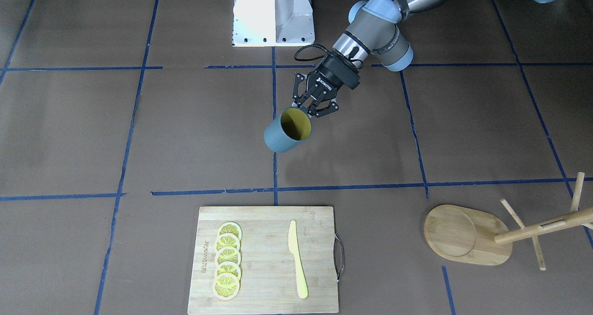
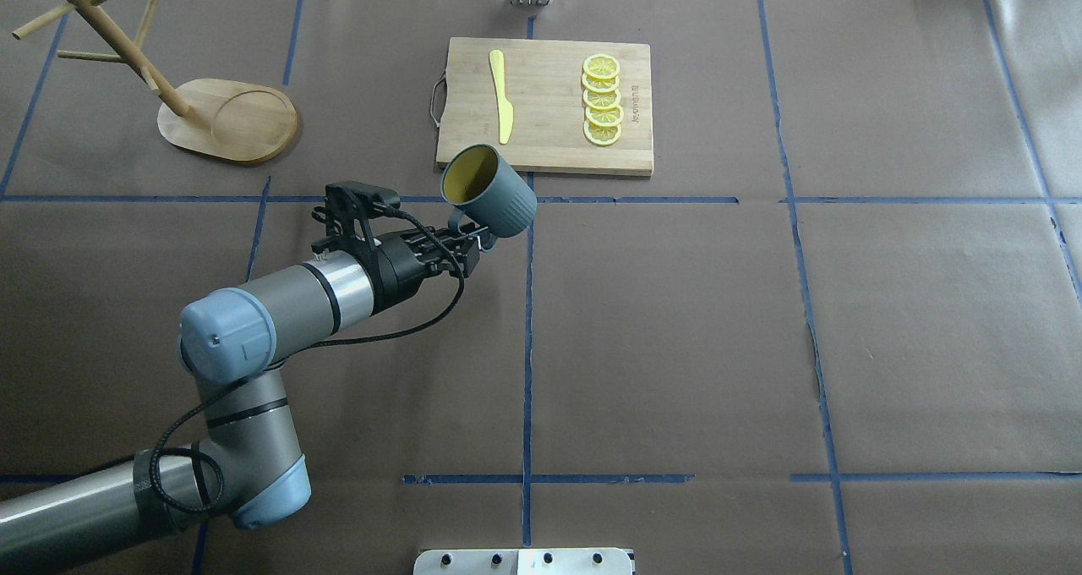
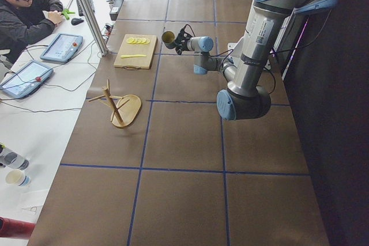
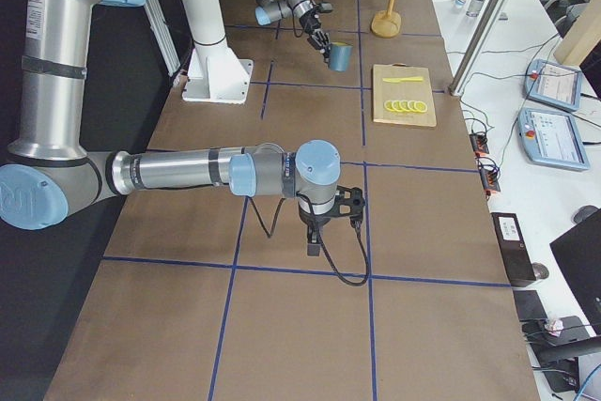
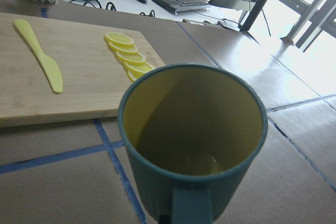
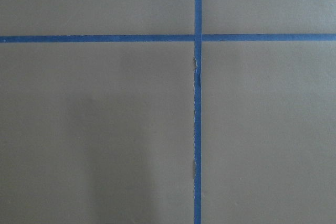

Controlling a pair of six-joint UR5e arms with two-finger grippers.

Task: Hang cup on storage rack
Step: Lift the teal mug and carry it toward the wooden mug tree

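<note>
1. The left end effector point(image 2: 475, 242) clamps the handle of the teal-grey mug point(image 2: 494, 193), holding it tilted above the table point(image 2: 676, 321).
2. The bamboo mug tree point(image 2: 228, 123) stands well apart.
3. The right end effector point(image 4: 315, 237) is open.

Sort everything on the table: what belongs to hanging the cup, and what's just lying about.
Belongs to the job: cup, held by the left end effector; storage rack.
Just lying about: cutting board; lemon slices; yellow knife.
</note>
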